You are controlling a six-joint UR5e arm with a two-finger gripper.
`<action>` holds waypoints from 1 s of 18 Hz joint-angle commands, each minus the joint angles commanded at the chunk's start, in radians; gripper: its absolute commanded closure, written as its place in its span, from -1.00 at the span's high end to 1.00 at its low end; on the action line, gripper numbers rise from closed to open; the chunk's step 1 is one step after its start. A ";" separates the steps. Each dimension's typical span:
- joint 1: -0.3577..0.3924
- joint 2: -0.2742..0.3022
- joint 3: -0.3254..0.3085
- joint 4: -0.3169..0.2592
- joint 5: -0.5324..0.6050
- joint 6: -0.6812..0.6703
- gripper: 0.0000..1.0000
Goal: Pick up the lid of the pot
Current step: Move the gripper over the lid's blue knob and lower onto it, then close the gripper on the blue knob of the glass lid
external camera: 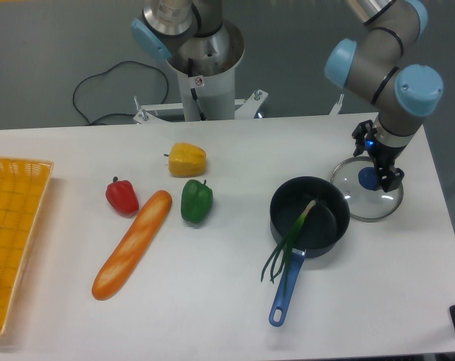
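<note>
Pot lid: lying flat on the table, not yet picked up. Looks roughly halfway through the job: most of the way through the reach, short of the grasp and the lift.
Gripper: spread apart, clamped on nothing. Looks lined up for a pinch on the knob. Should still need closing, then raising; maybe a small drop first. Can't tell exact height from this one view.
Knob: blue, at the middle of the glass, seen between the spread fingers or just below. Can't tell whether already at pinching depth.
Glass: directly under the claw, spreading out past both fingers. Can't confirm any contact with the tips.
Black pan: right beside the glass, on the side toward the middle of the table. Can't tell if touching. Could get nudged on a sideways pull, so best to lift straight up.
Spring onion: draped over the pan's rim by the blue handle, away from the claw. Not part of this pick; leave alone.
</note>
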 joint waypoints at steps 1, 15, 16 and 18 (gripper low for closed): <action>0.002 -0.003 0.005 0.009 0.000 0.005 1.00; -0.021 -0.055 0.021 0.055 0.003 0.063 1.00; -0.018 -0.054 0.021 0.055 0.003 0.074 1.00; -0.011 -0.054 0.020 0.054 0.003 0.121 1.00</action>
